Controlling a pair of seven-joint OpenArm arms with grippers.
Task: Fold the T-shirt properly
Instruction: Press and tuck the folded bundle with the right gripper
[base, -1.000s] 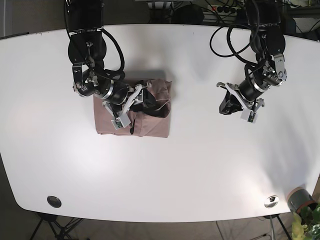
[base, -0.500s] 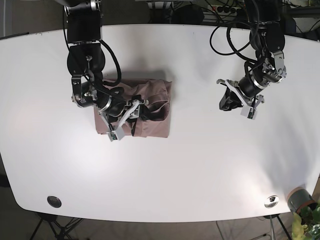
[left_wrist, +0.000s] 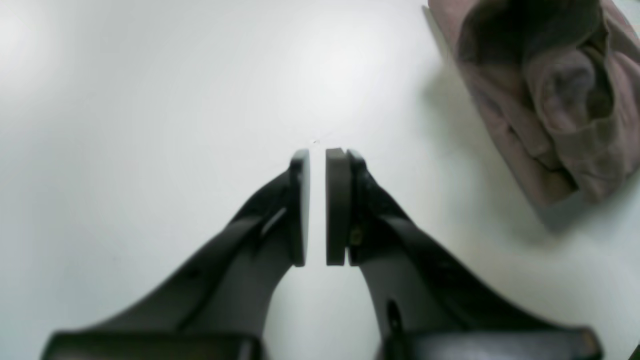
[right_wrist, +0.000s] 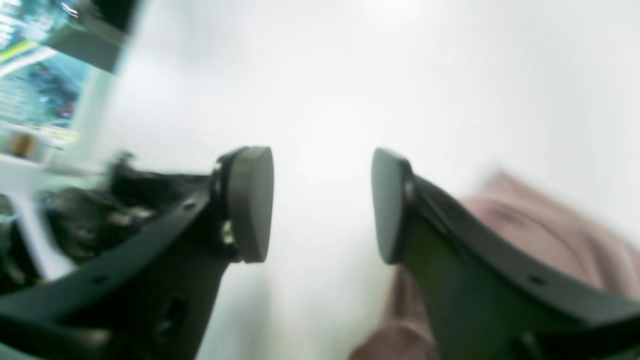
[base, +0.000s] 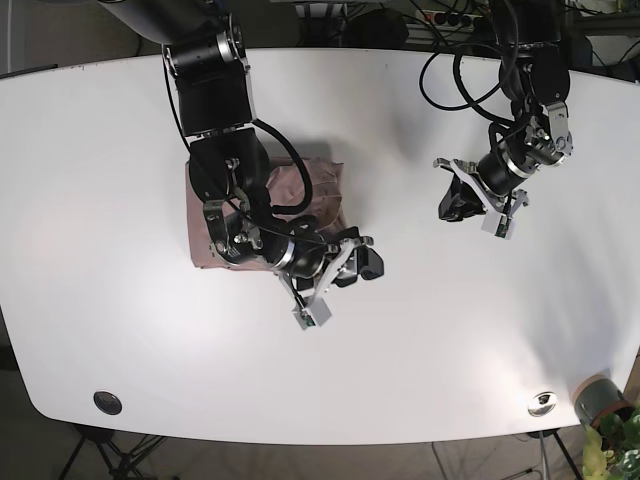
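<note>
the t-shirt (base: 240, 215) is seen bundled into a roughly square, dusty-pink packet on the white table (base: 440, 340), left of centre in the base view, so no clear long axis can be told. its surface is rumpled, with loose folds and a dark hollow shown in the left wrist view (left_wrist: 560, 95). the right gripper (right_wrist: 322, 205) is held apart with nothing between its pads, just beside the cloth. the left gripper (left_wrist: 317, 205) is nearly closed, a thin gap left, well apart from the t-shirt.

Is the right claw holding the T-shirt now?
No, the right claw is open with only white table between its pads; the T-shirt lies behind it.
</note>
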